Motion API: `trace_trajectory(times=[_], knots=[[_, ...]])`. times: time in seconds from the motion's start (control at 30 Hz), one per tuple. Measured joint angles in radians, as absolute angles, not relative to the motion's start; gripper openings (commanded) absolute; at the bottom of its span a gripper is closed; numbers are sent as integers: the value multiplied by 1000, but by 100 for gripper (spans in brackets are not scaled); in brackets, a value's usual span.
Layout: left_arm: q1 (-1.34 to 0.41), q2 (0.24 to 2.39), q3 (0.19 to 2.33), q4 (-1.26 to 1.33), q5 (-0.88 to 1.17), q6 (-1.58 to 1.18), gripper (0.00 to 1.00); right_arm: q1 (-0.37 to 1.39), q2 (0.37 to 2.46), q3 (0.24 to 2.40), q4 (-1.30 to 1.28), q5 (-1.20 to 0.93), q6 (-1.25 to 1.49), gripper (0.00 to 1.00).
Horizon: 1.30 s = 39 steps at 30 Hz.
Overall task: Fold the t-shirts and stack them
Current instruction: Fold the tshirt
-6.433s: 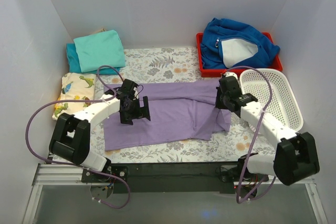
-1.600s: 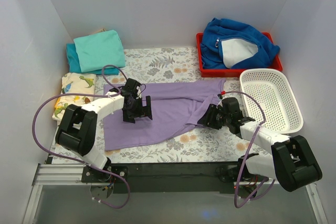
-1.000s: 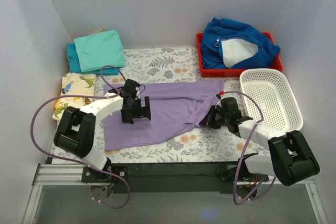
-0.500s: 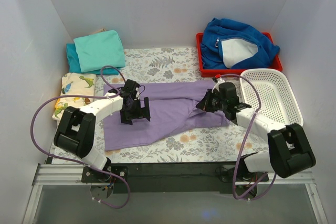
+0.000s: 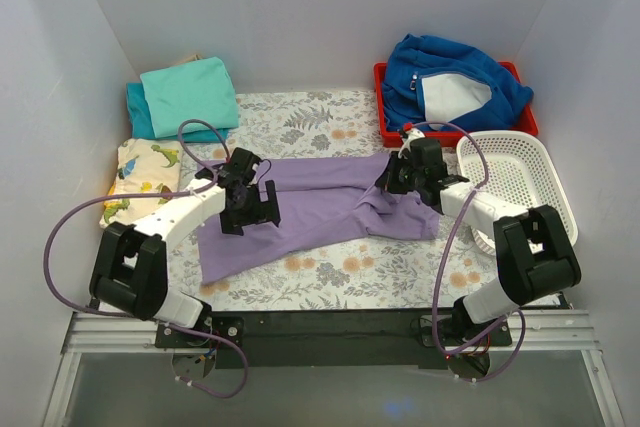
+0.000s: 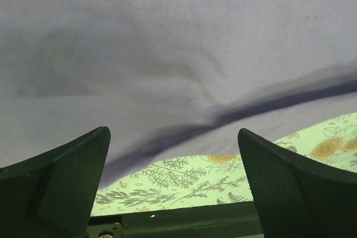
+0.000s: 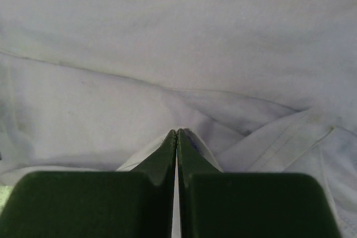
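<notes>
Overhead, the purple tee (image 5: 320, 212) lies spread and rumpled across the middle of the table (image 5: 330, 282). The left gripper (image 5: 250, 209) sits over its left part with jaws wide and nothing in them. The right gripper (image 5: 394, 176) holds up a bit of the tee's right part, jaws closed. A folded turquoise tee (image 5: 190, 94) rests on a teal tee (image 5: 136, 109) at the far left corner. A blue jacket (image 5: 450, 77) fills the red tray (image 5: 382, 127), beside a white basket (image 5: 520, 192).

From the left wrist, both fingers (image 6: 61, 185) stand far apart above the purple tee (image 6: 167, 43), empty; its hem crosses the floral table (image 6: 223, 171).

From the right wrist, the fingers (image 7: 162, 163) meet at their tips, pinching a small fold of purple tee (image 7: 167, 48).
</notes>
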State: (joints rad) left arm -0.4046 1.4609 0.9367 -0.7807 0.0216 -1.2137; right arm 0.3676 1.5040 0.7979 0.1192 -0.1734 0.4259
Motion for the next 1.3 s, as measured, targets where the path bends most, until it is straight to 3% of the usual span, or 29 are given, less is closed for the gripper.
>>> trace_trajectory(times=[0.43, 1.1, 1.23, 1.27, 1.3], knots=[[-405, 1284, 922, -869, 31, -1258, 98, 287, 1522, 823, 104, -160, 366, 1], [-497, 1502, 947, -989, -80, -1207, 98, 284, 1564, 883, 105, -270, 359, 1], [-535, 1531, 947, -990, -79, -1191, 87, 284, 1567, 883, 105, -277, 359, 1], [-543, 1536, 947, -989, -80, -1190, 83, 284, 1568, 883, 105, -280, 359, 1], [-549, 1541, 947, -990, -80, -1190, 71, 284, 1569, 883, 105, -283, 359, 1]])
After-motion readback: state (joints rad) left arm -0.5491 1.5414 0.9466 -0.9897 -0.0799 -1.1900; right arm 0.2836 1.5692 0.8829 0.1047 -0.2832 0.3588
